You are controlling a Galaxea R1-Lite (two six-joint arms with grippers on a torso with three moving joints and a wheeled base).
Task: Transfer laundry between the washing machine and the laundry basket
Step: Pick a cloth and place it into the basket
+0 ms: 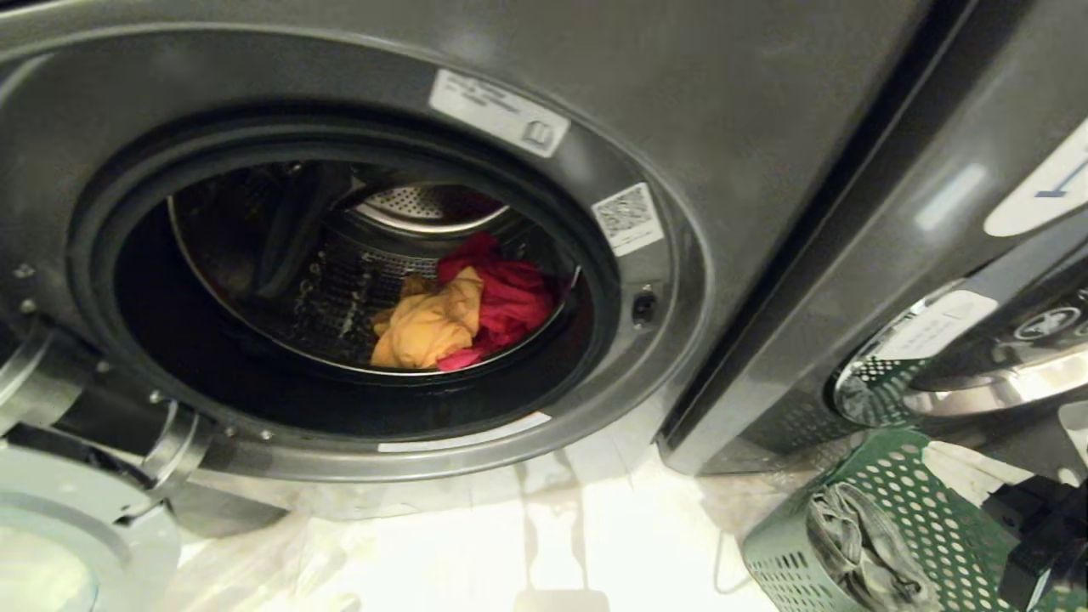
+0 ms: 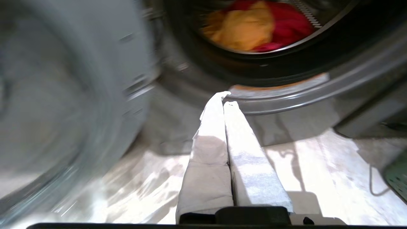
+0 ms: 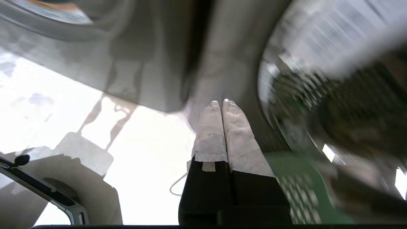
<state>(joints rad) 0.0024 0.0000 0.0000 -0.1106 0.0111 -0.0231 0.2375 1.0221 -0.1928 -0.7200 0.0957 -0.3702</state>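
Dark grey metal fills most of the head view: the washing machine (image 1: 748, 127) is seen with its round door opening at centre left of the frame. Inside the perforated drum, a mustard-orange garment (image 1: 429, 327) is lying against a red-pink garment (image 1: 510, 297), the two touching at the lower right of the opening. The swung-open door (image 1: 51, 527) is seen at the lower left corner. A second washer (image 1: 977, 280) is placed at the right edge. At the lower right corner the green laundry basket (image 1: 901, 501) is found, tipped toward the camera, with a dark grey-green garment (image 1: 858, 544) draped over its rim.

In the left wrist view, the left gripper (image 2: 226, 98) is shown at centre frame with its cloth-wrapped fingers pressed together and nothing between them, pointed at the lower rim of the door opening. In the right wrist view, the right gripper (image 3: 221, 101) is likewise clenched and empty at centre frame, with the basket seen beside it at the lower right.
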